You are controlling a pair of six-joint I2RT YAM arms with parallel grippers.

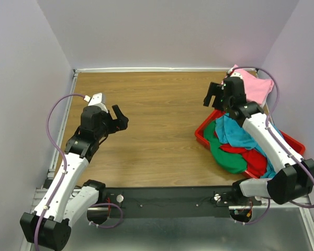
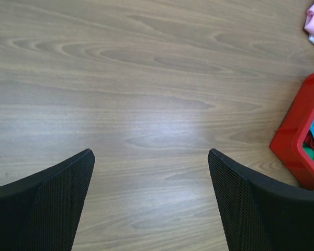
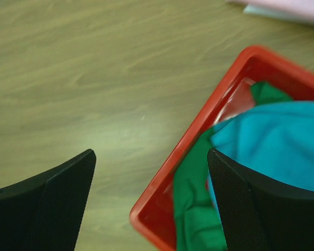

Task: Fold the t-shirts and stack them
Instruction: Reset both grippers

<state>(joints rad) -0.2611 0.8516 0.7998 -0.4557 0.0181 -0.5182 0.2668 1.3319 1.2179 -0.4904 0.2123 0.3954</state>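
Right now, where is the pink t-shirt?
In the top view the pink t-shirt lies in the far right corner of the table, just beyond the far end of the red bin.

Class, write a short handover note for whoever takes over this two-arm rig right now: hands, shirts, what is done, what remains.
Left hand: open, empty, over the bare table on the left.
Right hand: open, empty, over the far corner of the red bin.
Shirts: the pink shirt lies folded on the table at the far right, beyond the bin. The teal shirt, green shirt and red shirt lie crumpled in the bin, teal on top.
Done: the pink one looks folded and placed.
Left: take out, fold and stack the three in the bin, probably teal first.
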